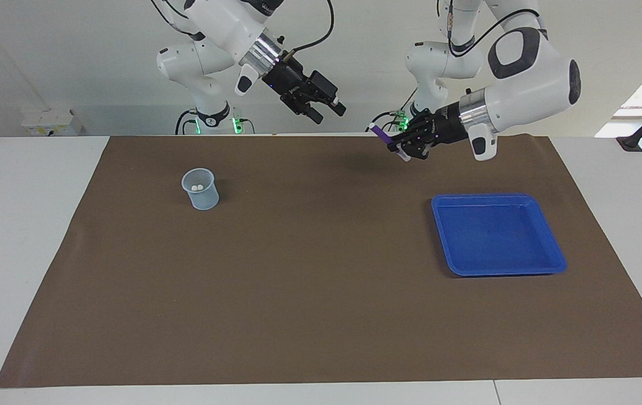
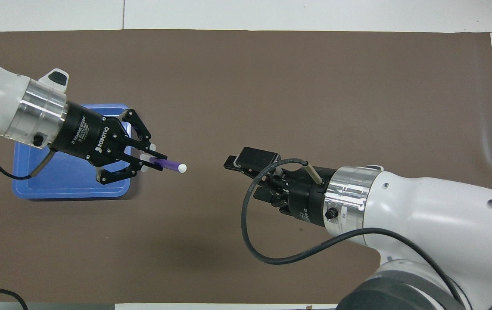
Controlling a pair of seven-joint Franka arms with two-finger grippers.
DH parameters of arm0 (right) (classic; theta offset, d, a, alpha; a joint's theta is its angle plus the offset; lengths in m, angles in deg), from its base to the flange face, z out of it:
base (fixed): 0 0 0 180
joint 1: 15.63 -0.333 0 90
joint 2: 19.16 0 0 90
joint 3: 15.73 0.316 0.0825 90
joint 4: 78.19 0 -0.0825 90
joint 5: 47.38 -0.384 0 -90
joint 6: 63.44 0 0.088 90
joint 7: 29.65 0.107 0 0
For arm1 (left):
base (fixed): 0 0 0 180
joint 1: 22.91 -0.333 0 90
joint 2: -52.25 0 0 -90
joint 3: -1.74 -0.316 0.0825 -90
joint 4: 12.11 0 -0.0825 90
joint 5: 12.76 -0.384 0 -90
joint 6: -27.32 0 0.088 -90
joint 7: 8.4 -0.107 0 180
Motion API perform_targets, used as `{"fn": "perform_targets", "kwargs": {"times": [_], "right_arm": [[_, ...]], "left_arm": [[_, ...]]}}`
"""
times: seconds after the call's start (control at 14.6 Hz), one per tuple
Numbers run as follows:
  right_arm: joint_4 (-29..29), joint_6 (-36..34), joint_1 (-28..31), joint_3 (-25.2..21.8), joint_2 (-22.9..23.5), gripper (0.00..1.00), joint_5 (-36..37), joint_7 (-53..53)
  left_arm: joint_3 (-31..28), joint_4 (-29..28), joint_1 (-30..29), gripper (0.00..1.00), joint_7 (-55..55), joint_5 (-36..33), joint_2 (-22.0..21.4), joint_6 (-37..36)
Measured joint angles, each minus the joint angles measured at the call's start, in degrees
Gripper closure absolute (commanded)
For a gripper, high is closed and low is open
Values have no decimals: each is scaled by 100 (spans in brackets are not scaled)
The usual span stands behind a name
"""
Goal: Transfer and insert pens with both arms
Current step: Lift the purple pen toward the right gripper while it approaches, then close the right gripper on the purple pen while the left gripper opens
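A purple pen (image 1: pixel 381 136) (image 2: pixel 166 164) hangs in the air with my left gripper (image 1: pixel 400 147) (image 2: pixel 154 156) shut on it, over the brown mat beside the blue tray (image 1: pixel 498 233) (image 2: pixel 56 185). The pen slants, and its pale tip points up toward my right gripper (image 1: pixel 329 114) (image 2: pixel 242 176). That gripper is raised over the mat's middle with its fingers open and nothing between them, a short gap from the pen's tip. A translucent cup (image 1: pixel 200 190) stands toward the right arm's end with two pale round pen ends (image 1: pixel 199 187) showing inside. The overhead view hides the cup under the right arm.
The blue tray holds nothing. A brown mat (image 1: pixel 310 292) covers most of the white table. The white bases of my two arms, with green lights (image 1: pixel 217 121), stand at the robots' edge of the table.
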Motion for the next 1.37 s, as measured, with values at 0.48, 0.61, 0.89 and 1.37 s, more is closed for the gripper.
{"fn": "perform_targets", "kwargs": {"times": [0.48, 0.61, 0.89, 1.37], "right_arm": [[1, 66, -193, 32, 96, 23, 3, 1], [1, 66, -234, 38, 97, 26, 8, 1], [1, 79, -239, 37, 107, 38, 53, 0], [1, 115, -211, 33, 129, 90, 105, -25]], "left_arm": [[10, -393, 222, 100, 533, 141, -315, 456], [15, -438, 279, 100, 541, 146, -330, 501], [14, -493, 295, 100, 559, 158, -390, 526], [14, -509, 295, 100, 565, 232, -434, 542]]}}
